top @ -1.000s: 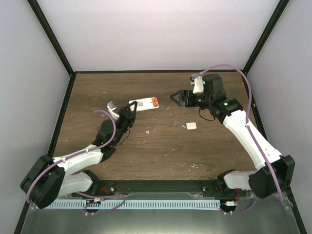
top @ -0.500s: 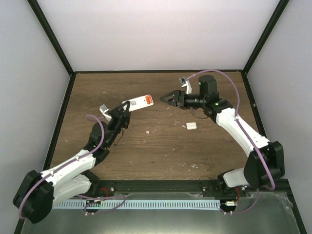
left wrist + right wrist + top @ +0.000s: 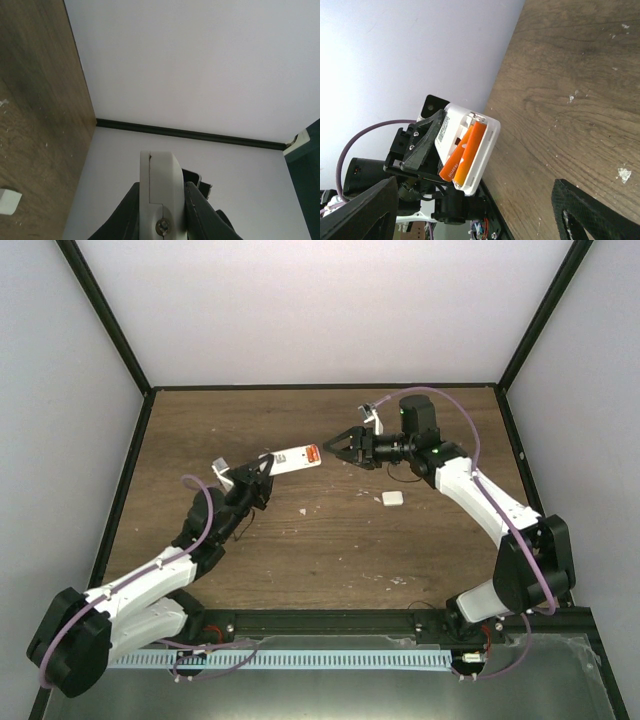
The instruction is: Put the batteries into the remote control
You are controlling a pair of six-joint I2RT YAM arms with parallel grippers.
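Note:
My left gripper [image 3: 262, 472] is shut on the white remote control [image 3: 285, 457] and holds it off the table, back side up. The two orange batteries [image 3: 312, 452] show at its free end. In the right wrist view the remote control [image 3: 489, 147] has its compartment uncovered. The batteries [image 3: 467, 150] lie in it side by side, one slightly askew. My right gripper [image 3: 335, 443] is open and empty, level with that end and a short gap to its right. Seen from the left wrist, the remote control [image 3: 159, 170] stands edge-on between my left gripper's [image 3: 161, 189] jaws.
A small white square piece [image 3: 392, 498] lies on the brown table [image 3: 330, 550] below my right gripper; it also shows in the left wrist view as a white piece [image 3: 9, 201]. White walls with black frame bars [image 3: 110, 340] enclose the table.
My right gripper has swung left, closing the gap to the remote's battery end. The left arm has shifted the remote slightly down and left, still gripped.

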